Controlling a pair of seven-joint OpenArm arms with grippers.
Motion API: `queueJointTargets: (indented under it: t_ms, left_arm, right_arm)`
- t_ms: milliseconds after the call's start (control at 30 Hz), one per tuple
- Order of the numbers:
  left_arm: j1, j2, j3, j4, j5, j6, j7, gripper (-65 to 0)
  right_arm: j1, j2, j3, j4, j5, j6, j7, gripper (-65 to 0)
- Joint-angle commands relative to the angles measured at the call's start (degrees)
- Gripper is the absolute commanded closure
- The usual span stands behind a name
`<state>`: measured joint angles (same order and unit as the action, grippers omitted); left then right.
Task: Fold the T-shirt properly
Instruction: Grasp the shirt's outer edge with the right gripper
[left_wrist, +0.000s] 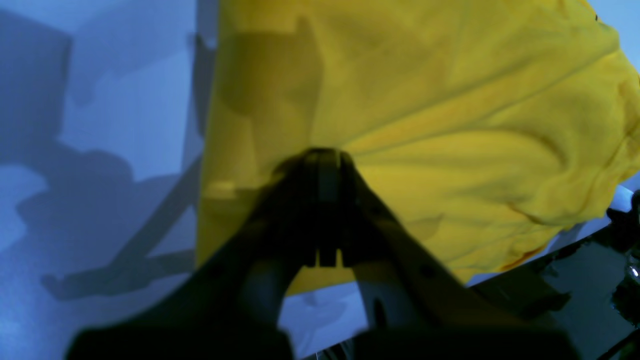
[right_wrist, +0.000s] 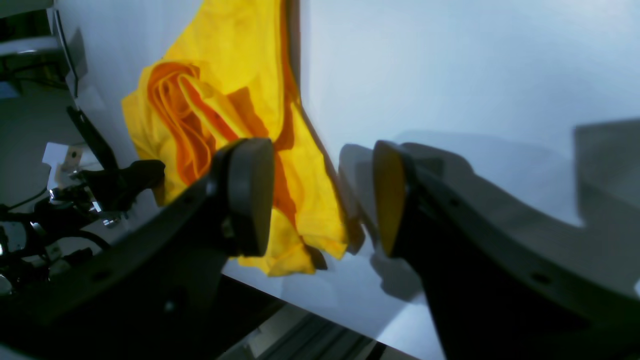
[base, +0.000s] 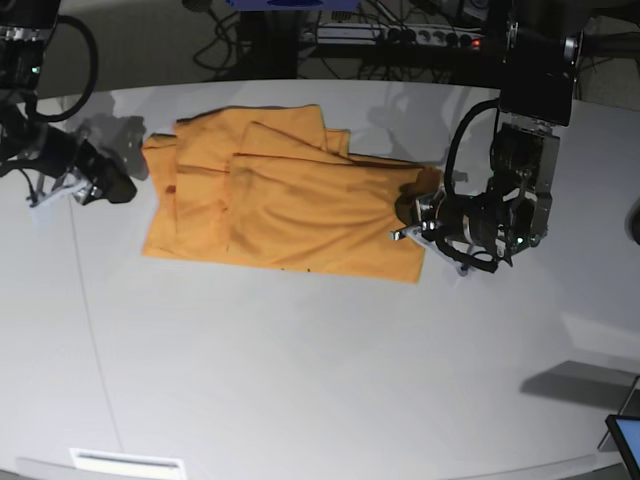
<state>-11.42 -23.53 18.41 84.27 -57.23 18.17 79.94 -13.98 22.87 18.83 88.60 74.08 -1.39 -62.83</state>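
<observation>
the plain orange-yellow short-sleeved cotton t-shirt (base: 285, 205) lies partly folded on the pale grey round table (base: 300, 380), toward the far half of the top, with several layers overlapping in ridges. there are no containers in view. in the base view its long axis runs side to side across the table, one short end toward that view's left and the other toward its right.

the left gripper (base: 415, 215), a dark two-fingered pincer on the arm at the right of the base view, is at the shirt's right end and is clamped shut on the fabric there; in the left wrist view folds of cloth fan out from its closed tips (left_wrist: 322, 157).

the right gripper (right_wrist: 322, 197), on the arm at the left of the base view, stands with its jaws apart and nothing between them. it is just beside the shirt's left end, off the cloth, over bare table.
</observation>
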Motion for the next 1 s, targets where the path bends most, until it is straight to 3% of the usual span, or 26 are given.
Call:
queueJointTargets:
  t_ms: [0, 67, 200, 267, 633, 967]
  left_arm:
    - [-0.3, -1.1, -0.1, 0.0, 3.9, 0.8, -0.1, 0.0]
    - [-0.3, -1.1, -0.1, 0.0, 3.9, 0.8, -0.1, 0.0]
    - [-0.3, -1.1, -0.1, 0.0, 3.9, 0.8, -0.1, 0.0]
    - [-0.3, -1.1, -0.1, 0.0, 3.9, 0.8, -0.1, 0.0]
    - [-0.3, -1.0, -0.2, 0.1, 3.9, 0.8, -0.1, 0.0]
    - [-0.3, -1.0, -0.2, 0.1, 3.9, 0.8, -0.1, 0.0]
  right_arm:
    - [0.4, 1.0, 0.3, -0.5, 0.9, 0.5, 0.2, -30.8]
    - [0.4, 0.9, 0.2, -2.1, 0.9, 0.9, 0.2, -30.8]
    - [0.3, 0.9, 0.1, -2.4, 0.9, 6.7, 0.2, -31.0]
    - [0.3, 0.8, 0.1, -2.4, 0.9, 8.1, 0.1, -31.0]
    - [3.5, -5.6, 0.1, -2.2, 0.6, 8.1, -7.5, -31.0]
    - [4.1, -7.8, 0.0, -1.9, 0.6, 8.1, -9.3, -31.0]
